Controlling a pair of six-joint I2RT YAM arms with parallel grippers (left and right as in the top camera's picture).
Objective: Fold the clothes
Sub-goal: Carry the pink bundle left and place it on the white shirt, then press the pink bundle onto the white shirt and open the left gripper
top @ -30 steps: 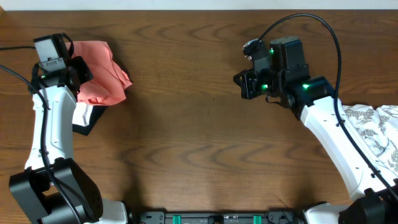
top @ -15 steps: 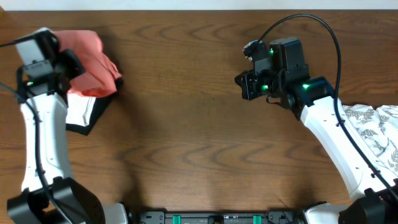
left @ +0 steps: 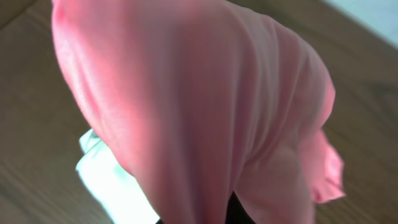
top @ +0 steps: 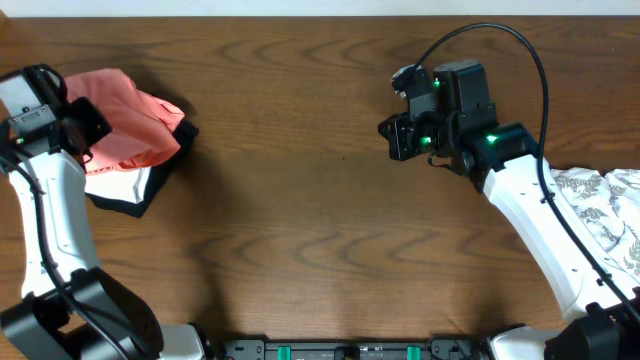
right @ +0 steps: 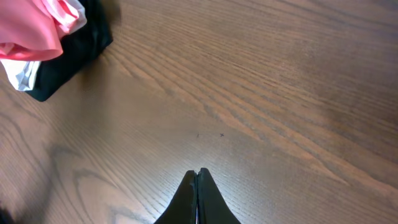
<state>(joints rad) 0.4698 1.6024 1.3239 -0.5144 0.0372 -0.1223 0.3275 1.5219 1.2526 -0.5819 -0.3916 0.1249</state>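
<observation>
Note that the left gripper point(top: 80, 125), closed on the pink garment point(top: 135, 118), has carried it leftward above the white and black pile point(top: 128, 188). The right gripper point(right: 197, 179) remains closed and empty. The garment is already folded; you must still release it on the pile.

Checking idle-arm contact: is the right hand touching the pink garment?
Apart. The overhead view shows the right hand over bare wood, far across the table from the pink garment.

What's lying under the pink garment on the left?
Beneath the salmon-pink garment, a white folded garment and a black cloth peek out; the rest of both is covered.
</observation>
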